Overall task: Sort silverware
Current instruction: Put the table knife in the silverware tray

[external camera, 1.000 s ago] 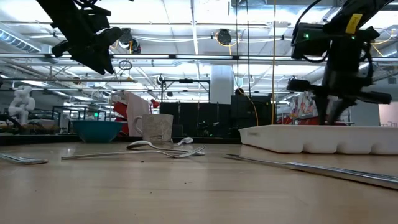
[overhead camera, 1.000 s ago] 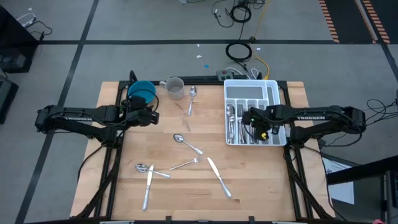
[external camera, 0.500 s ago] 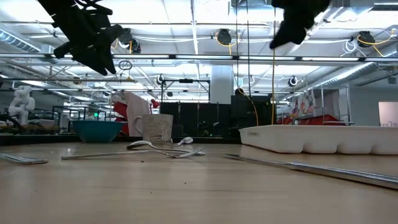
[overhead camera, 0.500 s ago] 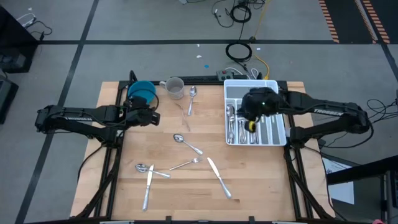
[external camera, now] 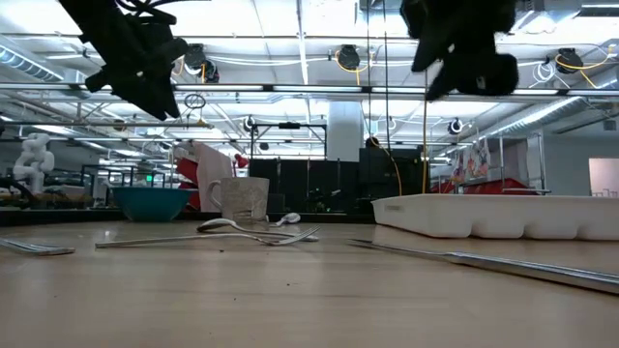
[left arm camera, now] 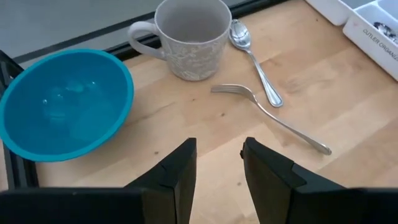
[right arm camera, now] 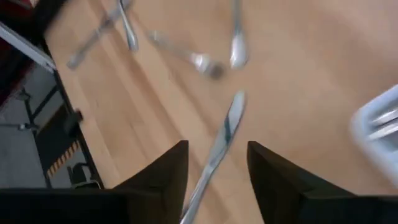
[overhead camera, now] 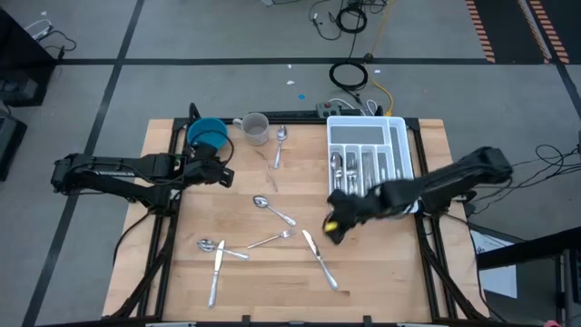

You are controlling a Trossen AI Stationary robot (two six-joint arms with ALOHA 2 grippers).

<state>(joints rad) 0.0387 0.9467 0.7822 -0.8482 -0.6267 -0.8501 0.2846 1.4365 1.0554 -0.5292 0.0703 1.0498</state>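
Loose silverware lies flat on the wooden table: a knife [overhead camera: 320,259], a fork [overhead camera: 272,241], a spoon [overhead camera: 272,209], and a spoon and knife [overhead camera: 216,259] at the near left. A spoon [left arm camera: 254,59] and a fork [left arm camera: 273,118] lie beside the mug. More pieces lie in the white tray [overhead camera: 399,136]. My right gripper [overhead camera: 332,227] hangs open above the knife's [right arm camera: 221,140] far end and touches nothing. My left gripper [left arm camera: 217,142] is open in the air near the blue bowl [overhead camera: 207,134].
A speckled mug [overhead camera: 255,128] stands next to the blue bowl at the far edge. The tray takes up the far right of the table. Bare wood lies along the near edge [overhead camera: 381,291] and in the middle left [overhead camera: 209,209].
My right gripper has risen out of the tray and swung toward the table's near edge and left. It now hangs over the knife on the wood. My left arm has kept still.
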